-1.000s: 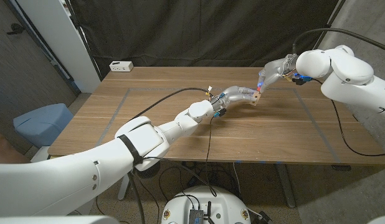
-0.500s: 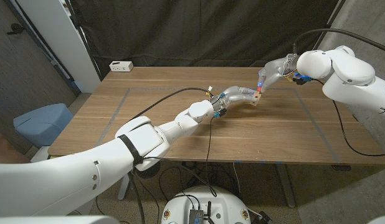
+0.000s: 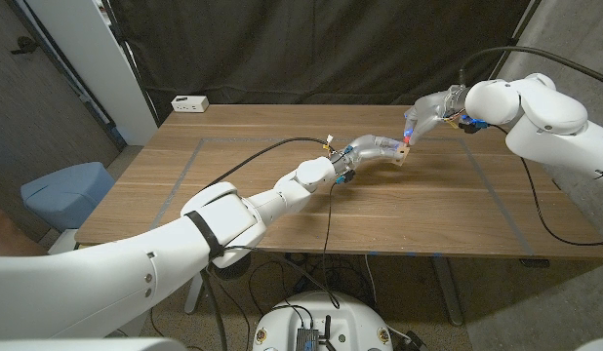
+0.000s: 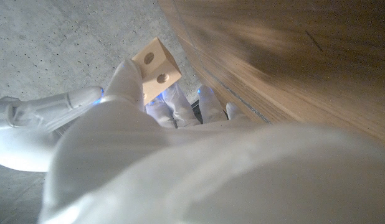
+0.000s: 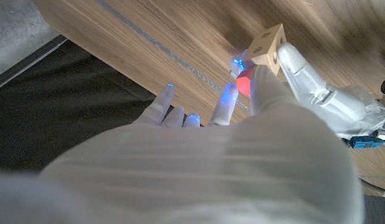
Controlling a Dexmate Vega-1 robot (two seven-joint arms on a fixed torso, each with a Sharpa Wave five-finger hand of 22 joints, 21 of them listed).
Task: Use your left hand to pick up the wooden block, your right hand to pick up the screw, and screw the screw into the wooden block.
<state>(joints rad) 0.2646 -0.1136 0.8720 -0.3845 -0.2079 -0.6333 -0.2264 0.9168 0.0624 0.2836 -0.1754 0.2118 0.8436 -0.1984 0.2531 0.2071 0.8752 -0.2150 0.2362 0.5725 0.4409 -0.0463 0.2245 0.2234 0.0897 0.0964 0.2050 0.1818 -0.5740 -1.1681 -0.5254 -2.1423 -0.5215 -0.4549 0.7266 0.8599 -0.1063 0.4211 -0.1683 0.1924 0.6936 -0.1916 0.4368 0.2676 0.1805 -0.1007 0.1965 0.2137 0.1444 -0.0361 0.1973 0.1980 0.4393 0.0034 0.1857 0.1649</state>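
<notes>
- Over the far right part of the wooden table (image 3: 282,156), seen from the head camera, the left hand (image 3: 380,148) reaches out and grips a small wooden block (image 3: 404,153), held well above the tabletop. The right hand (image 3: 425,111) comes in from the right and meets the block from above, with a red-topped screw (image 3: 407,137) pinched at its fingertips right against the block. A white power strip (image 3: 189,102) sits near the far left corner, and a black cable (image 3: 253,156) trails across the table to the left arm.
- On the left wrist camera, the wooden block (image 4: 156,65) stands between the left hand's fingers (image 4: 125,81), two round holes showing on its faces. The right hand (image 4: 55,106) lies close beside it. The table (image 4: 292,56) runs past, blurred.
- On the right wrist camera, the right hand (image 5: 242,99) pinches the red screw (image 5: 243,83) between a fingertip and thumb, touching the wooden block (image 5: 268,45). The left hand (image 5: 304,78) clasps the block from the other side. The other right fingers (image 5: 161,106) are spread, tips glowing blue.
</notes>
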